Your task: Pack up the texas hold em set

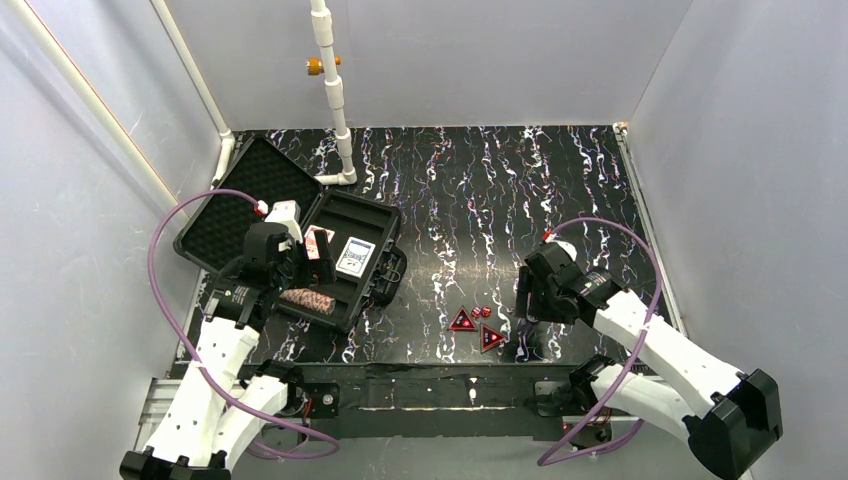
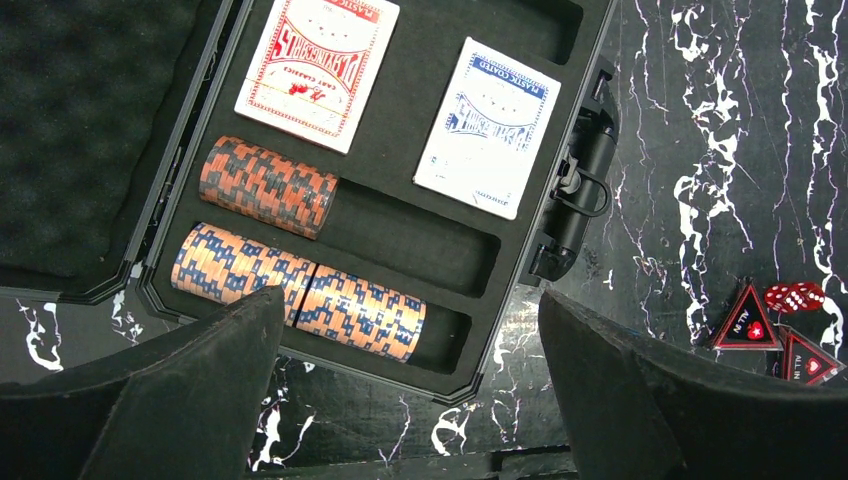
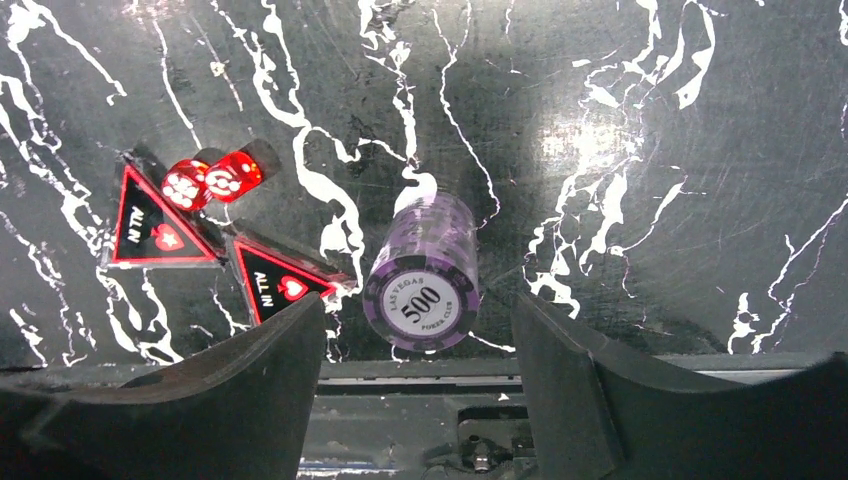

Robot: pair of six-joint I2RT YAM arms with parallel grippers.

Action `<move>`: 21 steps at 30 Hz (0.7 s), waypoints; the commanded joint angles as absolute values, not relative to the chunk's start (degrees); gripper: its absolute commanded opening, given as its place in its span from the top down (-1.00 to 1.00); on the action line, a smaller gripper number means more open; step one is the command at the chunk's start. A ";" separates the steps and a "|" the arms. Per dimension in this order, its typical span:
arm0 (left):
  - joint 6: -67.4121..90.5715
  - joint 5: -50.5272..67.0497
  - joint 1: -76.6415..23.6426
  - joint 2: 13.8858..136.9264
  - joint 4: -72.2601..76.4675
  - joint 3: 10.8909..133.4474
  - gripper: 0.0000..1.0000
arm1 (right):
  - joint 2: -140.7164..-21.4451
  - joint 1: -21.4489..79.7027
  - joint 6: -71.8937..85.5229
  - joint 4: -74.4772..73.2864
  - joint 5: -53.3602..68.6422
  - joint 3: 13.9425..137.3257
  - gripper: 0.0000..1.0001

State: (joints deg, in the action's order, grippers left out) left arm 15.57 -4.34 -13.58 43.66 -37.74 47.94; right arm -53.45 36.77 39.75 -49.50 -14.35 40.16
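Observation:
The black case (image 1: 372, 214) lies open at the left, its foam lid (image 1: 243, 196) tipped back. Inside it are a red deck (image 2: 316, 70), a blue deck (image 2: 487, 125) and orange chip stacks (image 2: 267, 186) (image 2: 295, 290) in foam slots. My left gripper (image 2: 410, 300) hovers open over the case's near edge, holding nothing. Two red triangles (image 3: 160, 225) (image 3: 280, 285) and two red dice (image 3: 210, 180) lie on the table. A purple "500" chip stack (image 3: 425, 270) sits between the fingers of my right gripper (image 3: 418, 305), which is open with a gap on each side.
The case handle and latches (image 2: 580, 185) face the table's middle. A white pipe (image 1: 333, 90) stands behind the case. The table's near edge with a metal rail (image 3: 480, 400) lies nearer than my right gripper. Grey walls close in the left, back and right sides.

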 commanded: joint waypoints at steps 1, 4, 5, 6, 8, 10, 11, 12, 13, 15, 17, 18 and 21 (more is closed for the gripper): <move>14.77 -3.44 -13.35 43.30 -37.71 47.46 -0.97 | -54.10 36.91 42.16 -46.60 -16.88 38.34 -0.47; 14.78 -3.39 -13.36 43.32 -37.62 47.46 -0.97 | -54.57 36.91 42.27 -45.63 -16.85 37.69 -0.43; 14.77 -3.32 -13.37 43.33 -37.62 47.46 -0.97 | -54.74 36.91 42.28 -45.40 -17.06 37.74 -0.42; 14.68 -3.33 -13.44 43.37 -37.62 47.46 -0.97 | -54.85 36.90 42.34 -45.26 -17.38 37.71 -0.42; 14.68 -3.33 -13.37 43.42 -37.62 47.46 -0.97 | -55.28 36.88 42.43 -45.01 -18.01 37.73 -0.41; 14.59 -3.21 -13.37 43.42 -37.62 47.46 -0.97 | -55.83 36.91 42.58 -44.56 -18.27 37.50 -0.41; 14.63 -3.18 -13.40 43.42 -37.56 47.46 -0.97 | -56.16 36.89 42.62 -44.42 -18.28 37.43 -0.40; 14.60 -3.17 -13.39 43.42 -37.53 47.46 -0.97 | -56.56 36.89 42.75 -44.40 -18.28 37.41 -0.40; 14.59 -3.09 -13.36 43.42 -37.53 47.46 -0.97 | -56.94 36.87 42.84 -44.45 -18.36 37.38 -0.39; 14.59 -2.67 -13.37 43.49 -37.45 47.46 -0.97 | -57.78 36.89 42.90 -44.40 -18.46 37.40 -0.36; 14.50 -2.43 -13.38 43.46 -37.36 47.46 -0.97 | -58.36 36.91 42.89 -44.43 -18.46 37.35 -0.33; 14.46 -2.26 -13.34 43.50 -37.36 47.46 -0.97 | -58.61 36.91 42.89 -44.46 -18.38 37.40 -0.33; 14.41 -1.96 -13.38 43.42 -37.27 47.46 -0.97 | -58.96 36.90 42.89 -44.48 -18.11 37.40 -0.29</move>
State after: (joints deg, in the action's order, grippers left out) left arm 15.35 -3.29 -13.58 43.68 -37.34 47.94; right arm -58.78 36.77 42.04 -45.10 -16.80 37.60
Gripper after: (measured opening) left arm 0.982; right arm 0.660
